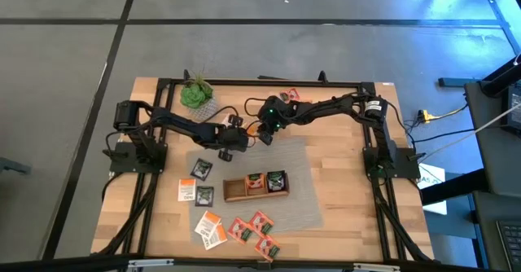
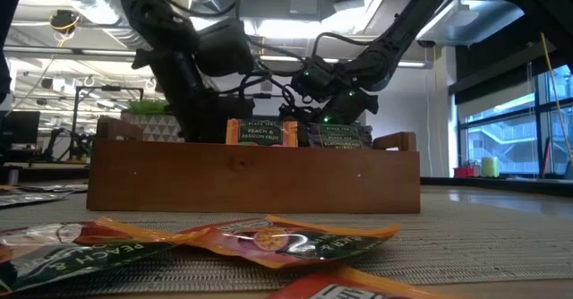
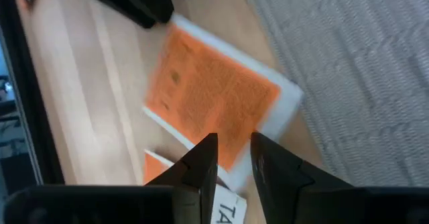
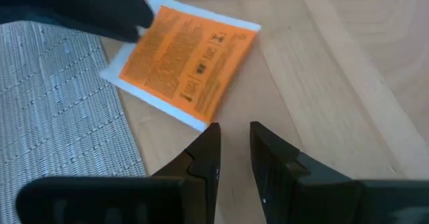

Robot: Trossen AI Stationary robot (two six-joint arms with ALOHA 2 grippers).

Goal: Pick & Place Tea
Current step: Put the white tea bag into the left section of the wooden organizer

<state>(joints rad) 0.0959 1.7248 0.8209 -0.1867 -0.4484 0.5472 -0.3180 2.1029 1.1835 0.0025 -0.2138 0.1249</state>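
Table: a light wooden table top [image 1: 342,182] with a black frame around its edges.
Mat: a grey woven mat [image 1: 297,170] lies in the middle of the table.
Tray: a long brown wooden tray [image 1: 256,186] sits on the mat. It has three boxes in a row. Two boxes hold tea packets and the box at one end looks bare.
Tea: many small flat tea packets. Red ones [image 1: 254,230] and white-and-orange ones [image 1: 211,229] lie near the front edge. Dark ones [image 1: 201,170] lie on the mat on the left arm's side. One orange packet with a white edge [image 4: 182,63] lies on the bare wood right at the edge of the mat, between the two grippers.
Left gripper: the left gripper [image 3: 233,158] hangs just over that orange packet. Its fingers stand a little apart and grasp nothing.
Right gripper: the right gripper [image 4: 234,147] is near the same packet, over bare wood. Its fingers also stand a little apart, with nothing between them.
Plant: a small green plant [image 1: 195,94] stands near the back edge.
Room: a grey floor lies around the table. The low view shows an office with ceiling lights, pipes, desks and big windows.
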